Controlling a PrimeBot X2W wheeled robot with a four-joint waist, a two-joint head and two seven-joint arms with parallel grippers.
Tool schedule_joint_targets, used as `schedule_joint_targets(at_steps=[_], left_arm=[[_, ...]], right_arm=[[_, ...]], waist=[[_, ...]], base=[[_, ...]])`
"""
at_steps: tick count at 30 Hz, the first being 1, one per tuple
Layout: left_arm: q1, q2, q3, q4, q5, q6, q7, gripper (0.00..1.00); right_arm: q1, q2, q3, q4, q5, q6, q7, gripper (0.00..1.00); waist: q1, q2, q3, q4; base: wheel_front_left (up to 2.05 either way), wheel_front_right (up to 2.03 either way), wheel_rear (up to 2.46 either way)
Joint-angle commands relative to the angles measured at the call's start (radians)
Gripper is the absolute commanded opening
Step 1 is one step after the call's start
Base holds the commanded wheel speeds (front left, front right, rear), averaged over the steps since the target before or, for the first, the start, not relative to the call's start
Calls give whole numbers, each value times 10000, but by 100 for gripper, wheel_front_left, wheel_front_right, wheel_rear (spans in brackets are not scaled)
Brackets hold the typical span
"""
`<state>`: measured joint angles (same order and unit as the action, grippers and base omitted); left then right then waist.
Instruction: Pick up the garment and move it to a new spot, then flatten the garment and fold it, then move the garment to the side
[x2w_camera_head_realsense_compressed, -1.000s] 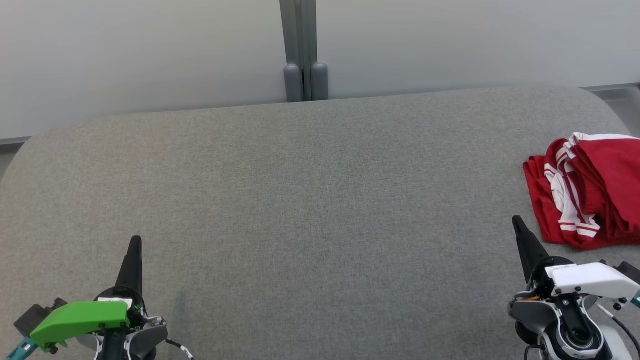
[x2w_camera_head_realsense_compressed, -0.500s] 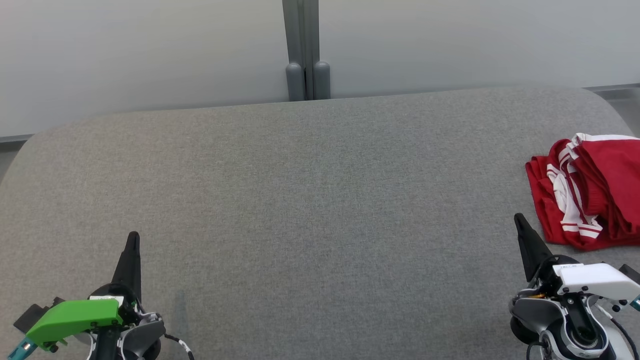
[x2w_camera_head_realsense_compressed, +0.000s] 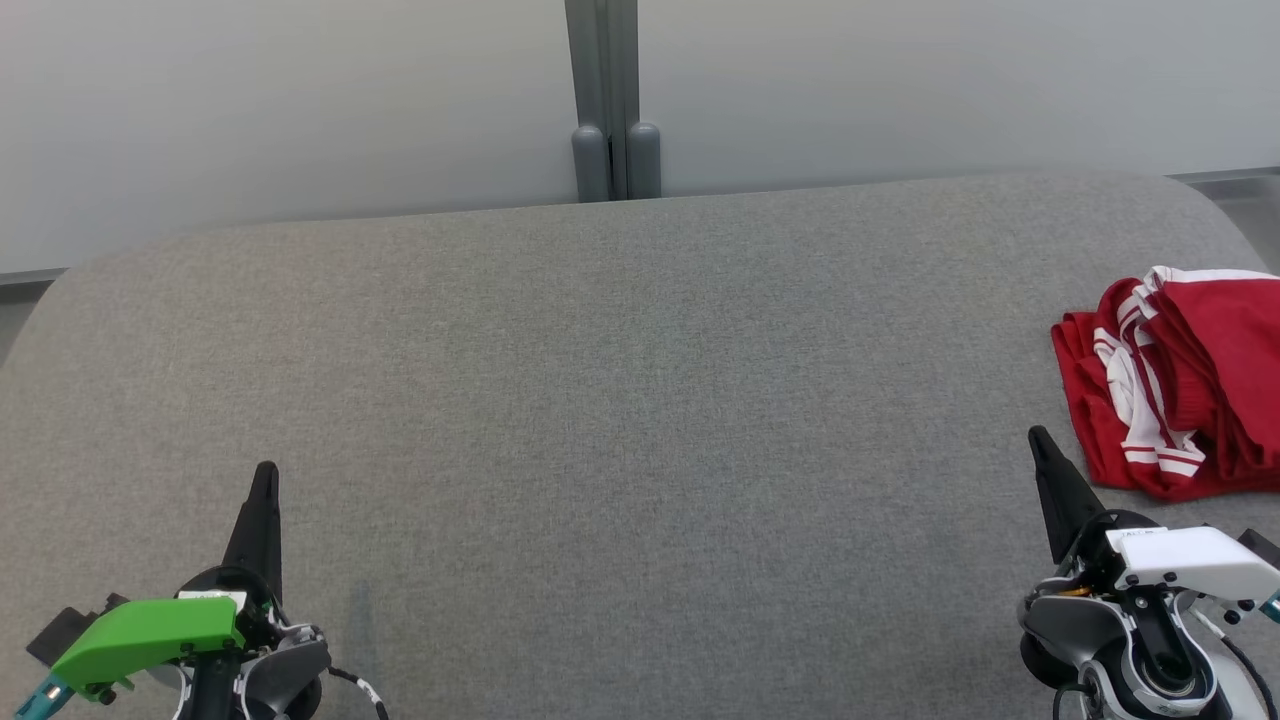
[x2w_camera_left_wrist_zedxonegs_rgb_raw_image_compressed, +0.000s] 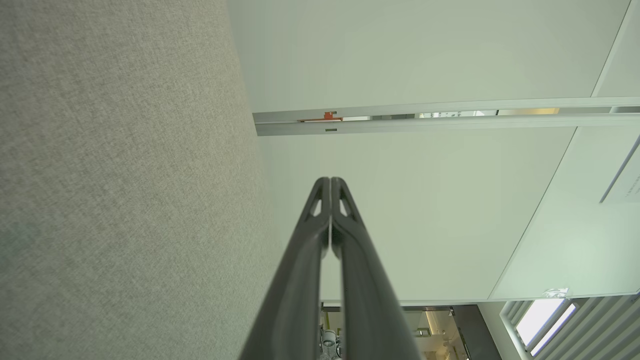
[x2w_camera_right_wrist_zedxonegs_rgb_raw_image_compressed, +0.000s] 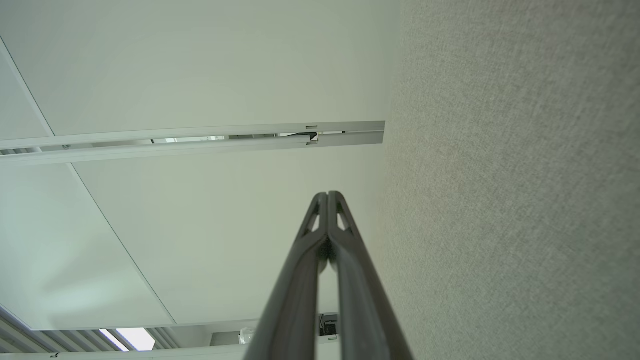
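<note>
Item: red white-striped garment (x2w_camera_head_realsense_compressed: 1180, 390), heaped just ahead-right of right gripper (x2w_camera_head_realsense_compressed: 1037, 437), apart. Likely soft, light, limp; pinch nearest edge. Right gripper, left gripper (x2w_camera_head_realsense_compressed: 266, 470): closed, empty.

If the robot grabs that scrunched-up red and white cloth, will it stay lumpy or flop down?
Probably flop: the crumpled red garment with white stripes lies in soft folds, so it should droop and unfold when lifted. It looks thin, so likely light. Pushed on the grey fabric surface, it would probably bunch up, not slide.
</note>
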<state>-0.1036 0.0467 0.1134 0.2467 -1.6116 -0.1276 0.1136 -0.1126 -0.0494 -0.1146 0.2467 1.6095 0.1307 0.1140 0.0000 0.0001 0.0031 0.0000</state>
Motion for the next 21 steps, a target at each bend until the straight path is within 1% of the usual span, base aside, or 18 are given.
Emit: schedule_joint_targets(at_steps=[1,21], left_arm=[[-105,65,28,-24,-28,-68,44,0],[-104,65,27,-25,-28,-68,42,0]], right_arm=[[84,-5,-18,-51,61,2,22,0],[84,-5,-16,-50,63,0,20,0]], waist=[[0,-1,0,0],[0,-1,0,0]], base=[[0,0,0],[0,0,0]])
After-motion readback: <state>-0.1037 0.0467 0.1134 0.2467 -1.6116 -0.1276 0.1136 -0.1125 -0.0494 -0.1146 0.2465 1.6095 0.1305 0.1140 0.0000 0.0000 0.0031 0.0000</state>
